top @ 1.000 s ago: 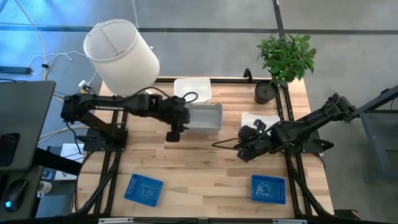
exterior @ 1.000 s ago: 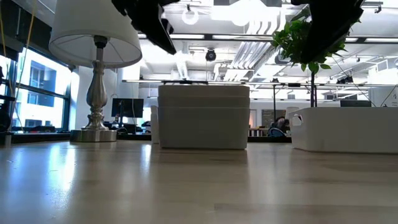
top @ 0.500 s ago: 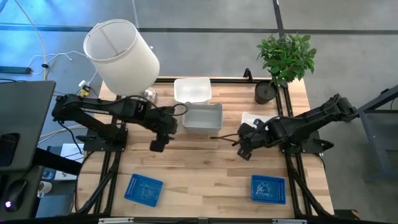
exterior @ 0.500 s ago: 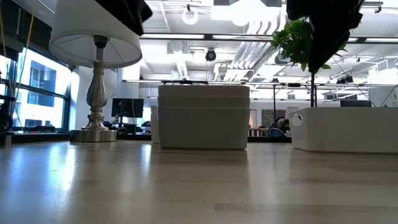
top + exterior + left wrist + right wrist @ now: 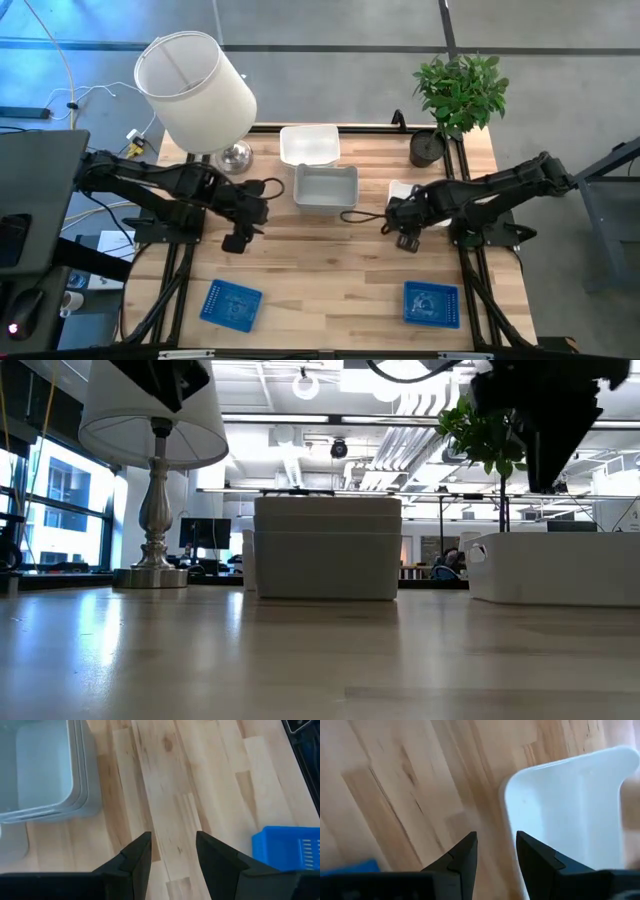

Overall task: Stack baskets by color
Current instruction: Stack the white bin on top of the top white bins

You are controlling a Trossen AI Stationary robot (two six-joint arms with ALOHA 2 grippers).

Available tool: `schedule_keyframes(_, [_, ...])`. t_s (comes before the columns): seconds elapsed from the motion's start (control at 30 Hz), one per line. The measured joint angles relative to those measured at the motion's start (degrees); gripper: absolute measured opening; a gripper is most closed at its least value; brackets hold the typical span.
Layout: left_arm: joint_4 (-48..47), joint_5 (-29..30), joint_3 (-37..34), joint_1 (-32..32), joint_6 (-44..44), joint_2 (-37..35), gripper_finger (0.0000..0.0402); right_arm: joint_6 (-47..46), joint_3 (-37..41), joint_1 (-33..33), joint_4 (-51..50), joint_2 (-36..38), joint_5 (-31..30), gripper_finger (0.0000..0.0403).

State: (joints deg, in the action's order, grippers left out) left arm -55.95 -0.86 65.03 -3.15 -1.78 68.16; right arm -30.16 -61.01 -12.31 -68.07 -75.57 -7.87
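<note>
Wooden table (image 5: 330,270), white basket (image 5: 570,815) beside right gripper (image 5: 495,851)

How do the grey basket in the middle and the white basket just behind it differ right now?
The grey basket stack is opaque grey, while the white basket is opaque white. The grey one shows nested rims in the left wrist view, so it is a stack; the white one looks single from above. The grey sits nearer the table's middle, the white at the far edge. Both are shallow, rounded rectangles, open side up.

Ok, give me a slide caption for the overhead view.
Both arms hover over the table, left hand and right hand empty, flanking the grey baskets; two blue baskets wait near the front.
</note>
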Motion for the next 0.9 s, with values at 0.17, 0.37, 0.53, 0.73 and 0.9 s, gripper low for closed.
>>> schedule_keyframes(0.17, [0.4,0.0,-1.5,-1.0,2.8,-0.8,0.0141,8.5,0.0,0.0,-0.9,-0.2,1.1,0.0124])
schedule_keyframes(0.37, [0.5,0.1,-4.7,-3.5,5.1,-1.8,0.0141,9.5,0.0,0.0,-0.9,-2.6,1.3,0.0124])
schedule_keyframes(0.53, [2.6,2.2,-7.6,-6.1,8.0,-2.4,0.0141,9.4,0.0,0.1,-1.1,-6.6,0.4,0.0124])
schedule_keyframes(0.73, [2.2,3.7,-9.1,-8.5,10.7,-3.1,0.0141,7.3,0.0,1.7,-2.7,-11.5,-1.9,0.0124])
schedule_keyframes(0.9, [2.4,4.2,-9.1,-10.1,10.8,-3.3,0.0141,5.9,0.0,3.4,-3.7,-14.6,-2.1,0.0124])
